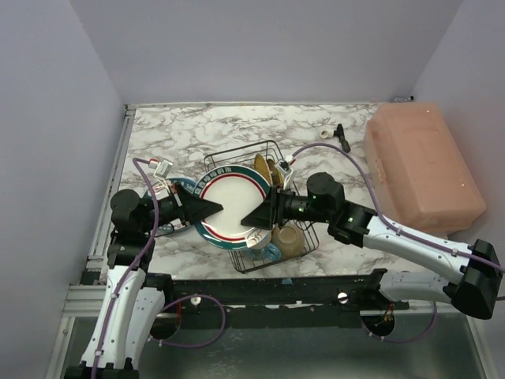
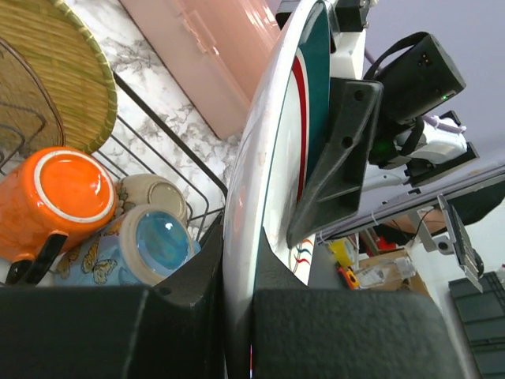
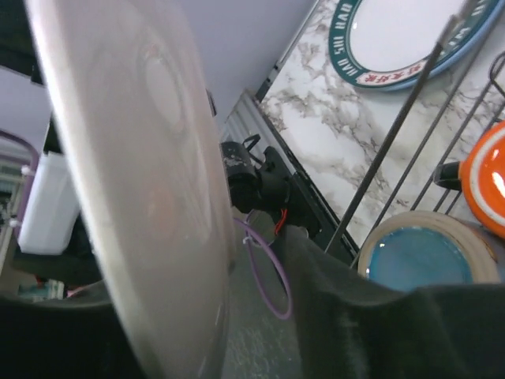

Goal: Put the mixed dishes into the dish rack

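Note:
A green-rimmed white plate (image 1: 231,207) is held face up over the dish rack (image 1: 237,153). My left gripper (image 1: 215,208) is shut on its left rim; in the left wrist view the fingers (image 2: 181,276) clamp the plate (image 2: 260,181). My right gripper (image 1: 246,219) straddles the right rim with its jaws open. In the right wrist view a gap shows between the plate (image 3: 134,174) and one finger (image 3: 379,324). The orange mug (image 2: 55,197), blue mug (image 2: 150,245) and a yellow plate (image 2: 55,71) sit in the rack.
A blue-rimmed plate (image 1: 168,228) lies on the marble table left of the rack, under my left arm; it also shows in the right wrist view (image 3: 394,39). The large pink box (image 1: 422,166) stands at the right. A small black tool (image 1: 342,136) lies at the back.

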Tool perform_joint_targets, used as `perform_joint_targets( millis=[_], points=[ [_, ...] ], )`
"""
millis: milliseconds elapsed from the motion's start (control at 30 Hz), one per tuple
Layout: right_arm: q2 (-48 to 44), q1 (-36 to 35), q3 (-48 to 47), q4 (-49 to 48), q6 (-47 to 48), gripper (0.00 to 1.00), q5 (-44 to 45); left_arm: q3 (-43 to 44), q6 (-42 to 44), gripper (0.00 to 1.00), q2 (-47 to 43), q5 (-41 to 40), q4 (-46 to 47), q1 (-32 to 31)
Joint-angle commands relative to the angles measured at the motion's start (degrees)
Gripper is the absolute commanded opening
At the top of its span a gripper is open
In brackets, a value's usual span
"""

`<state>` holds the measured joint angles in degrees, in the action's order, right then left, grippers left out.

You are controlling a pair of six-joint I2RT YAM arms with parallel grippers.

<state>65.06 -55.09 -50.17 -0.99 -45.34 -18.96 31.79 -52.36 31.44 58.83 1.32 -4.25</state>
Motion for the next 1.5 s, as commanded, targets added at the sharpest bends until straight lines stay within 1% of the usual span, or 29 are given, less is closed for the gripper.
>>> perform_joint_targets(
  millis=[0,33,67,100,133,167,200,233,267,300,333,367,400,467,567,600,700,800,900,1033,1167,1233,1333,1467],
  points=[
    [1.86,0.07,3.60,-16.64,-11.26,0.36,-7.62,-0.77,-2.87,0.00,0.63,3.94,3.15,-0.31],
    [1.98,0.03,4.49,-17.62,-12.82,0.27,-6.53,-1.41,-3.05,0.00,0.36,4.23,4.12,-0.32],
    [1.96,0.04,5.02,-17.71,-13.43,0.21,-5.14,-1.61,-2.31,0.00,0.07,4.02,3.92,-0.32],
    [1.81,0.11,5.20,-17.22,-13.10,0.15,-3.22,-1.01,-0.33,0.01,0.02,3.14,1.34,-0.28],
    [1.45,0.16,5.25,-16.62,-12.89,0.07,-1.62,0.39,1.89,0.09,0.16,1.41,-2.58,-0.32],
    [1.10,0.13,5.15,-15.53,-13.16,0.01,0.53,1.76,4.32,0.18,0.35,-0.29,-7.64,-0.32],
    [0.61,0.16,4.88,-14.18,-13.21,0.01,2.69,3.74,6.85,0.29,0.56,-2.67,-13.07,-0.33],
    [0.13,0.14,4.50,-12.36,-12.78,0.01,5.04,5.77,10.57,0.43,0.73,-5.87,-19.09,-0.32],
    [-0.54,0.16,3.80,-9.92,-10.98,0.01,7.22,8.36,13.89,0.52,0.97,-9.64,-25.70,-0.32],
    [-1.30,0.14,2.35,-6.79,-8.95,0.01,11.00,10.76,17.09,0.66,1.12,-14.79,-30.34,-0.32],
    [-1.96,0.10,0.67,-1.76,-7.37,0.00,14.79,12.29,19.57,0.84,0.89,-18.44,-34.56,-0.32],
    [-2.56,0.15,-1.40,2.64,-6.50,0.01,19.93,13.59,20.92,0.89,0.28,-23.19,-37.32,-0.36],
    [-3.02,0.14,-3.20,6.91,-5.16,0.01,24.08,14.52,22.27,0.92,-0.57,-27.67,-40.34,-0.32],
    [-3.12,0.11,-6.41,11.59,-1.15,0.01,29.26,15.45,24.53,0.95,-3.45,-35.69,-44.06,-0.34],
    [-0.44,-0.01,-12.99,19.42,3.30,0.01,37.17,13.59,24.94,0.99,-9.32,-46.52,-43.46,-0.32],
    [1.39,0.02,-15.86,21.75,4.43,0.01,39.16,13.45,25.16,0.99,-10.81,-49.07,-43.35,-0.32],
    [6.79,-0.43,-22.35,27.37,6.60,0.01,44.70,13.41,26.89,0.98,-12.95,-52.74,-43.22,-0.36],
    [12.24,-2.15,-28.54,30.94,8.74,0.01,51.47,12.12,27.01,0.98,-14.08,-54.30,-43.10,-0.32],
    [18.97,-3.99,-35.14,35.32,10.24,0.01,57.78,10.78,26.78,0.95,-15.80,-53.91,-42.02,-0.32],
    [26.09,-5.19,-40.36,37.12,11.47,0.00,63.43,9.64,26.96,0.95,-18.94,-54.64,-40.12,-0.28],
    [32.98,-6.05,-44.87,39.50,12.45,0.01,67.36,9.34,27.40,0.95,-19.31,-53.41,-39.91,-0.25],
    [36.70,-6.49,-47.82,42.02,12.30,0.00,68.93,9.17,27.23,0.95,-19.18,-53.38,-39.58,-0.23],
    [41.56,-7.84,-52.36,46.96,10.34,0.01,73.62,9.09,27.05,0.95,-19.20,-53.40,-39.47,-0.25],
    [46.50,-8.56,-54.91,51.98,7.69,0.01,78.22,9.10,27.30,0.95,-19.69,-52.76,-39.39,-0.23]
  ],
)
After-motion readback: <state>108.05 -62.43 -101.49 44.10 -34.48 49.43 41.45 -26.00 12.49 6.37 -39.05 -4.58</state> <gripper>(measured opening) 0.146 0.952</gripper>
